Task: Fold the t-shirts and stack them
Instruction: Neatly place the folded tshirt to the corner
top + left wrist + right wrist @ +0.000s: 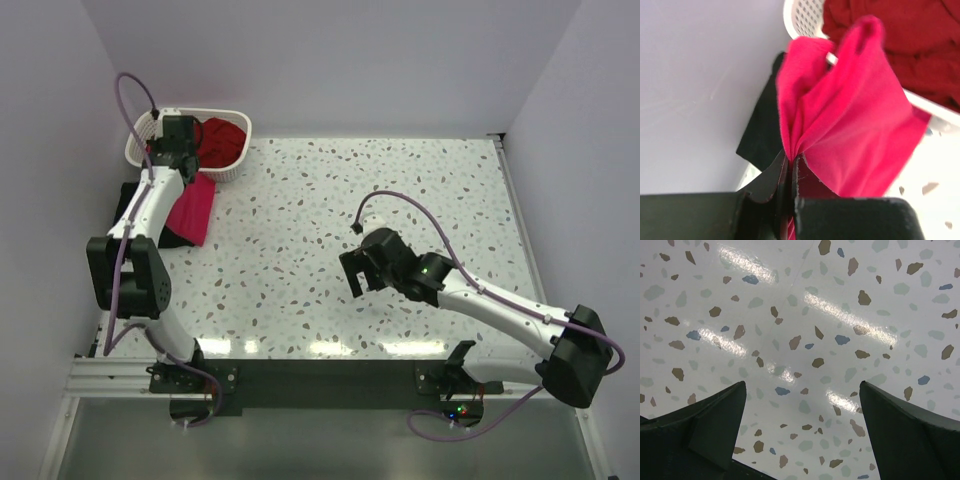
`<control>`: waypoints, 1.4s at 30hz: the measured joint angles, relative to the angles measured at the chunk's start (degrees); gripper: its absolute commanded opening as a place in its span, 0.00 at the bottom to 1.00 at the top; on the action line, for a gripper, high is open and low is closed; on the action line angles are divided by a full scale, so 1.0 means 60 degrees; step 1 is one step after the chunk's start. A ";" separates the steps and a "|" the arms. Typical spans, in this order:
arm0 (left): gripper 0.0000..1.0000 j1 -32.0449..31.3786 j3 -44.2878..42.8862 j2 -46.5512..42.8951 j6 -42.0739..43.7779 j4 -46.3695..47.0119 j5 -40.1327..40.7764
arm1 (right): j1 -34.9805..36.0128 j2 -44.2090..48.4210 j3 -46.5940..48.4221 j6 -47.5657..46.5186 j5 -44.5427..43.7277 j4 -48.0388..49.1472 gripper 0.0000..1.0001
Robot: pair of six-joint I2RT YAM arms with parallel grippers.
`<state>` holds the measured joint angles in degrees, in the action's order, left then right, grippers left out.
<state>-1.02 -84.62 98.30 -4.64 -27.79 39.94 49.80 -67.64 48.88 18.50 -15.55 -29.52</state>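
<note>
My left pincer (pixel 790 161) is clamped on a pleat of the pinkish-red t-shirt (pixel 850 125). The shirt fans straight ahead, beside the black t-shirt (pixel 762 132), toward the basket (pixel 800 15) holding the darker red t-shirt (pixel 920 45). My right pincer (pixel 358 275), spread wide, hangs well apart over the table (pixel 400 180).

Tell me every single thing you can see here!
pinkish-red t-shirt: one, bright pinkish-red, hanging from the left gripper beside the basket
black t-shirt: one, black, far-left table edge, partly hidden by the pinkish-red t-shirt
dark red t-shirt: one, dark red, bunched inside the basket
basket: one, white lattice, far-left corner of the table
table: one, white with speckles, under everything
left gripper: one, black, shut on the pinkish-red t-shirt
right gripper: one, black, open above bare table
</note>
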 measured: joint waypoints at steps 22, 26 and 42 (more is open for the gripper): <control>0.03 0.1916 -0.0874 0.2834 -0.0095 -0.0102 0.1118 | -0.0011 0.0055 -0.0386 -0.0142 -0.0073 0.0208 0.98; 0.04 0.1920 -0.1257 0.3286 -0.0069 -0.0004 0.1355 | -0.0011 0.0055 -0.0386 -0.0168 -0.0084 0.0204 0.98; 0.25 0.2102 -0.2080 0.4211 -0.0029 -0.0022 0.1872 | -0.0011 -0.0240 -0.0382 -0.0168 -0.0080 0.0160 0.97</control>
<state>11.60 -97.10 123.57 -4.82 -27.92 51.18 49.74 -69.08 46.59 17.50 -16.03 -28.56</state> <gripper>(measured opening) 0.171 0.977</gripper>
